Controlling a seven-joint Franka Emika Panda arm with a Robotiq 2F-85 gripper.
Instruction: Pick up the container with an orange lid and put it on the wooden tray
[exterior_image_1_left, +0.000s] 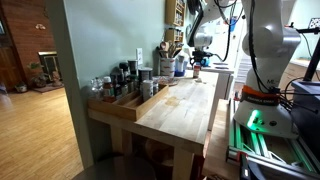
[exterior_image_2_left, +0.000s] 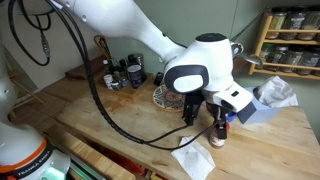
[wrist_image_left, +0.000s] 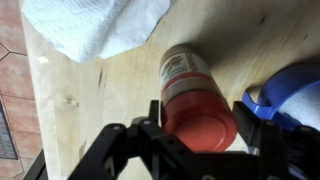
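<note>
**Claw straddles the orange-lidded container, label unreadable**

The pale wood table (exterior_image_1_left: 185, 110) fills an exterior view. The white arm (exterior_image_2_left: 130, 30) reaches over it. The wooden tray (exterior_image_1_left: 125, 103) lies along 1 long edge of the table, with dark bottles (exterior_image_1_left: 120, 78) standing in it. At the far end from the camera in that view, well apart from the tray, the arm works.

A crumpled white paper towel (wrist_image_left: 90, 25) lies on the wood near the container. A blue object (wrist_image_left: 295, 95) sits just beside the container on the opposite side from the towel; what it is cannot be told.

The container (wrist_image_left: 188, 80) stands on the table, not on the tray. It carries a red and white label, too blurred to read. Its orange lid (wrist_image_left: 200, 135) faces the wrist camera.

The gripper (wrist_image_left: 200, 115) is parted about as wide as the lid, with its 2 black fingers (wrist_image_left: 252, 120) on either side of the lid. Whether the pads touch it cannot be told. An exterior view shows the container (exterior_image_2_left: 218, 136) upright on the wood under the gripper (exterior_image_2_left: 205, 118).
</note>
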